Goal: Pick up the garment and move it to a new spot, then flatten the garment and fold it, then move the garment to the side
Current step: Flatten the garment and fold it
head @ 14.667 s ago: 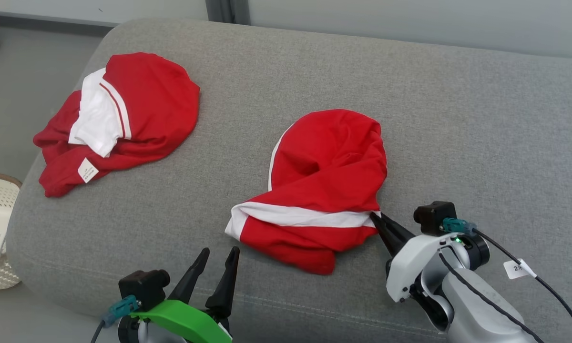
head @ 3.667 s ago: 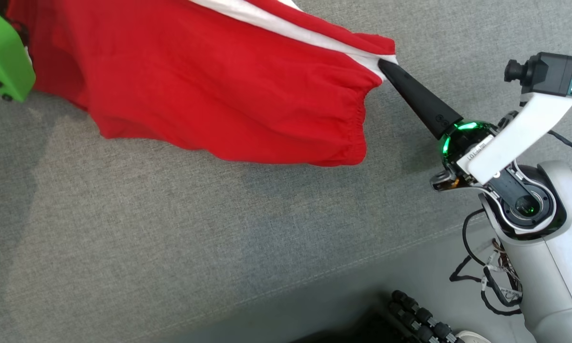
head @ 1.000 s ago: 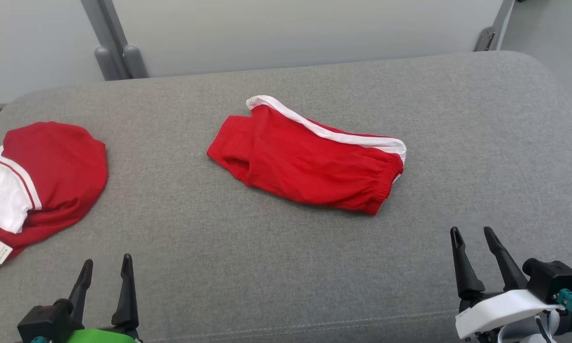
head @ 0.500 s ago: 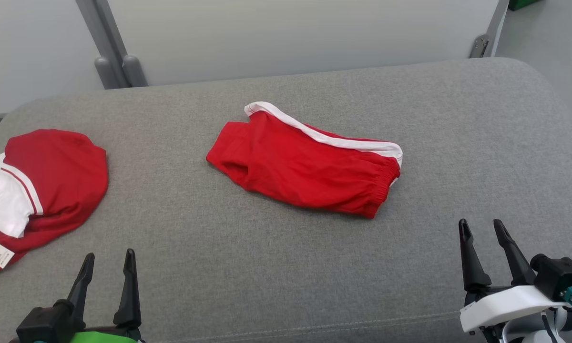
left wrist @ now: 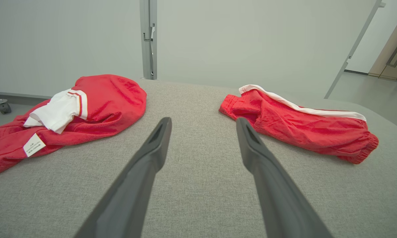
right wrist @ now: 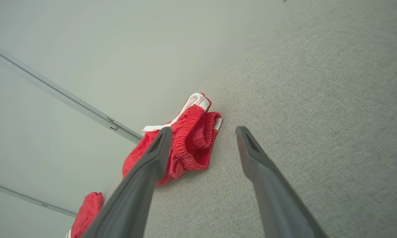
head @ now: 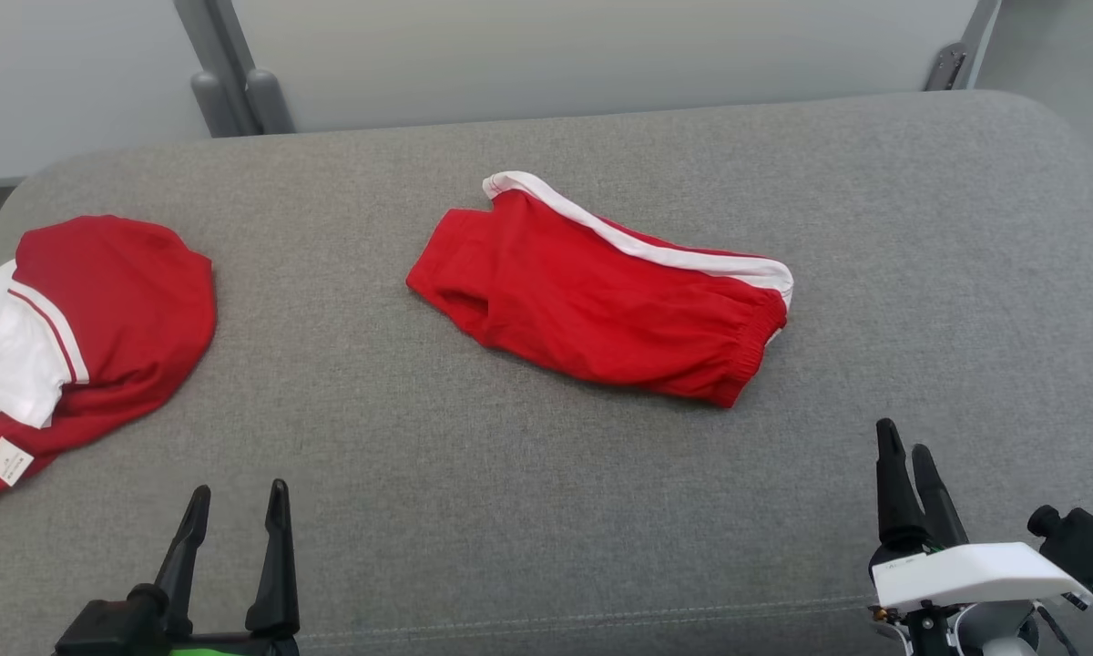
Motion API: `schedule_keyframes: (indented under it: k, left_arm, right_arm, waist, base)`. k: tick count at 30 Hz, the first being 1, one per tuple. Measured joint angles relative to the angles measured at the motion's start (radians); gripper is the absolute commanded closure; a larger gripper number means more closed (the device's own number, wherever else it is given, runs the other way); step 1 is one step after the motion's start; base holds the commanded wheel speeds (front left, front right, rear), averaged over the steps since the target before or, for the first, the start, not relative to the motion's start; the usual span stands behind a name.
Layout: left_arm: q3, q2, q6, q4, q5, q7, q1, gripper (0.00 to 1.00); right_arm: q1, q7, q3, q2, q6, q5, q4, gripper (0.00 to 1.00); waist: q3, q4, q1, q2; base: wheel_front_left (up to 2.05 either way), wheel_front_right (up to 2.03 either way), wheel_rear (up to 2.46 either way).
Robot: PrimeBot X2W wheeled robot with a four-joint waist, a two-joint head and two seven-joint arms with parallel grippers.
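Note:
Red shorts with a white side stripe (head: pixel 601 293) lie folded flat in the middle of the grey cushion (head: pixel 546 474), elastic waistband toward the right. They also appear in the left wrist view as the red shorts (left wrist: pixel 301 124) and in the right wrist view as the red shorts (right wrist: pixel 185 138). My left gripper (head: pixel 237 499) stands open near the front edge at lower left, empty. At lower right my right gripper (head: pixel 902 437) is open too, rolled on its side, nothing between its fingers. Both are well short of the shorts.
A second red garment with white sleeve and label (head: pixel 82 310) lies crumpled at the cushion's left end, also seen as the red and white garment (left wrist: pixel 69 112). A pale wall with grey posts (head: pixel 237 91) stands behind the cushion.
Both grippers let go of the shorts earlier and drew back to the front edge. Over the last second the camera shifted slightly and the right gripper rolled sideways and sank a little.

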Motion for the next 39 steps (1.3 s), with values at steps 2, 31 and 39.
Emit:
schedule_keyframes:
  k: [2, 31, 39]
  left_arm:
    - [-0.01, -0.002, 0.0, -0.008, 0.003, 0.002, -0.001, 0.0]
    - [-0.065, -0.025, 0.0, -0.01, 0.024, 0.039, -0.054, 0.0]
    - [-0.07, -0.025, 0.0, -0.031, 0.043, 0.044, -0.089, 0.0]
  right_arm:
    - [-0.015, 0.032, -0.01, -0.002, 0.011, 0.083, 0.028, 0.0]
    - [-0.292, 0.219, 0.046, -0.028, -0.022, 0.55, 0.285, 0.0]
    - [-0.342, 0.193, 0.049, -0.03, -0.022, 0.574, 0.338, 0.0]
  waist:
    - [0.013, 0.007, 0.0, 0.0]
    - [0.101, 0.123, 0.0, 0.0]
    - [0.128, 0.141, 0.0, 0.0]
  base:
    - [0.0, 0.0, 0.0]
    - [0.0, 0.0, 0.0]
    - [0.0, 0.0, 0.0]
